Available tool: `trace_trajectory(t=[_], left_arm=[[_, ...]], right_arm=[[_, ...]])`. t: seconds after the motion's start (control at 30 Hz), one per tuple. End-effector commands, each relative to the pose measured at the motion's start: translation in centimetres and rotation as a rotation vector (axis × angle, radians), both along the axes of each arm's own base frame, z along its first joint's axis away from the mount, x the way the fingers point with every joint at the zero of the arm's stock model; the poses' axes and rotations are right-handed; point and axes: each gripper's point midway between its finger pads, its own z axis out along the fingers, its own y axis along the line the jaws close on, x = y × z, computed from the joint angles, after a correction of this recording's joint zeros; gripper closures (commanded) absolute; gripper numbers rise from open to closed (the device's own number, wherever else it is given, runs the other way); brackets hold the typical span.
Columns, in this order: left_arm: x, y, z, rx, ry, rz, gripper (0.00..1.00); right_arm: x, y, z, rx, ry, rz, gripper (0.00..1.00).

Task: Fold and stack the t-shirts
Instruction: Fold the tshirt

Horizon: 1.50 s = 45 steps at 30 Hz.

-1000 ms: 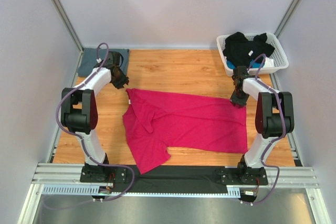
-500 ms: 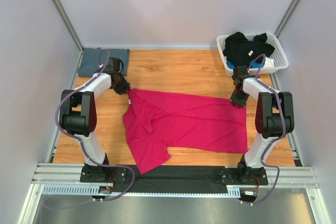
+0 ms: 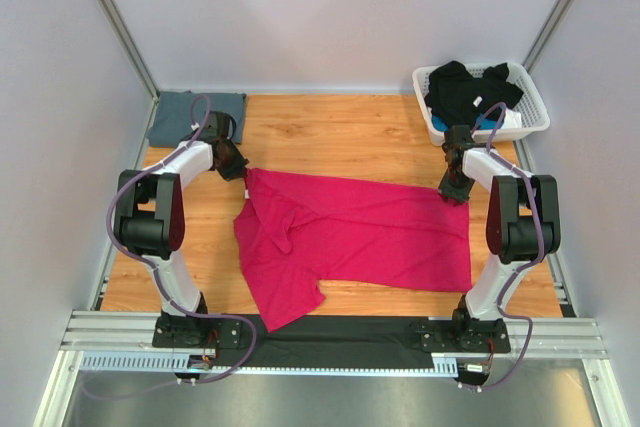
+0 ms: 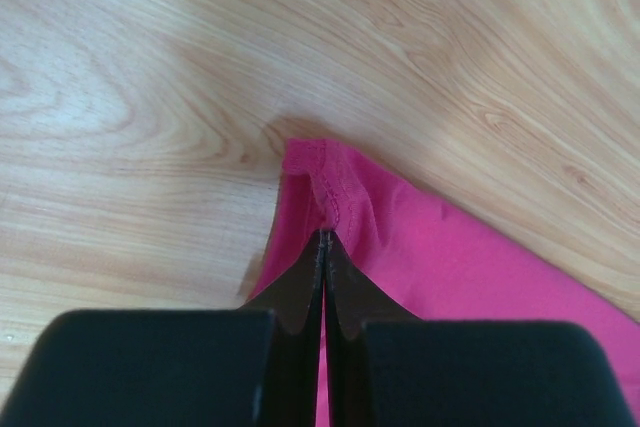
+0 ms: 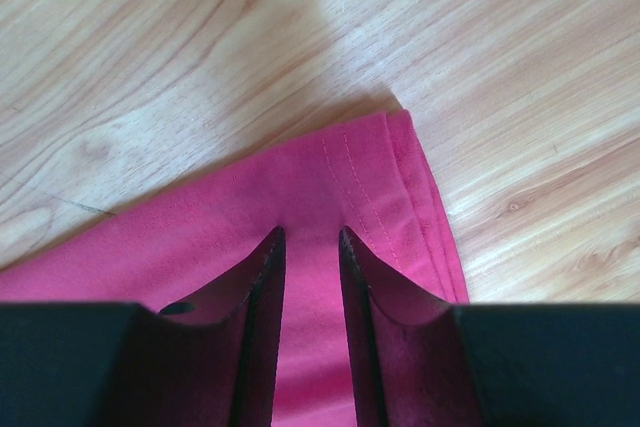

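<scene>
The magenta-pink t-shirt (image 3: 360,232) lies spread and rumpled across the middle of the wooden table. My left gripper (image 3: 240,171) is at its far left corner. In the left wrist view the gripper (image 4: 323,234) is shut, with the hemmed corner of the shirt (image 4: 400,237) lying just beyond its empty tips. My right gripper (image 3: 452,192) rests on the far right corner. There the gripper (image 5: 307,232) is open, its fingertips pressing on the flat cloth (image 5: 330,187) just inside the stitched hem. The slate blue-grey t-shirt (image 3: 190,115) lies folded flat at the back left corner.
A white lattice basket (image 3: 535,107) stands at the back right, holding a black garment (image 3: 465,92) and something blue under it. Bare wood (image 3: 340,132) lies behind the pink shirt. Grey walls enclose the table on three sides.
My left gripper slid down and right to the shirt's far left corner and closed. The right gripper and the shirt's body have not moved.
</scene>
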Motion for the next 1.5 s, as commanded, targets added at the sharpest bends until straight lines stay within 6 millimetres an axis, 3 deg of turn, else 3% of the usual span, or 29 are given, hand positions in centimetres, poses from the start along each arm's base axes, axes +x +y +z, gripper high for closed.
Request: trace_trajectory(t=[0.0, 0.17, 0.43, 0.57, 0.6, 0.63, 0.67, 0.73, 0.8, 0.97, 1.3, 1.47], left_arm=[[1.1, 0.1, 1.3, 0.015, -0.066, -0.018, 1.00], [0.6, 0.5, 2.6, 0.028, -0.099, -0.017, 1.00], [-1.7, 2.9, 3.6, 0.083, -0.090, 0.071, 1.00], [-1.6, 2.4, 3.3, 0.058, -0.107, 0.048, 1.00], [-1.4, 1.4, 3.1, 0.019, -0.110, 0.010, 1.00], [-1.2, 0.8, 3.0, -0.005, -0.120, -0.024, 0.99], [-0.8, 0.2, 3.2, -0.025, -0.138, -0.057, 0.86], [-0.9, -0.3, 2.4, -0.046, -0.127, -0.088, 0.69], [-0.6, -0.4, 2.2, -0.044, -0.141, -0.100, 0.63], [0.0, -0.7, 1.7, -0.051, -0.161, -0.127, 0.61], [0.5, -0.7, -0.3, -0.057, -0.125, -0.108, 0.68], [0.9, -0.2, 0.1, -0.030, -0.139, -0.085, 0.98]], right_arm=[[1.4, -0.2, 1.4, -0.005, -0.047, 0.003, 0.70], [1.5, -0.3, 1.5, -0.011, -0.048, 0.001, 0.71], [1.4, -0.5, 1.4, -0.020, -0.035, -0.003, 0.71], [1.5, -0.4, 1.3, -0.015, -0.035, -0.002, 0.71], [1.5, -0.3, 1.3, -0.014, -0.035, -0.002, 0.71], [1.5, -0.3, 1.4, -0.012, -0.038, -0.001, 0.71], [1.4, -0.3, 1.3, -0.012, -0.035, -0.001, 0.71], [1.5, -0.3, 1.4, -0.011, -0.036, -0.001, 0.71], [1.3, -0.3, 1.3, -0.010, -0.033, 0.000, 0.71], [1.3, -0.2, 1.2, -0.005, -0.034, -0.002, 0.71], [1.3, -0.4, 1.4, -0.015, -0.031, -0.003, 0.71], [1.1, -0.4, 1.2, -0.018, -0.020, -0.004, 0.71]])
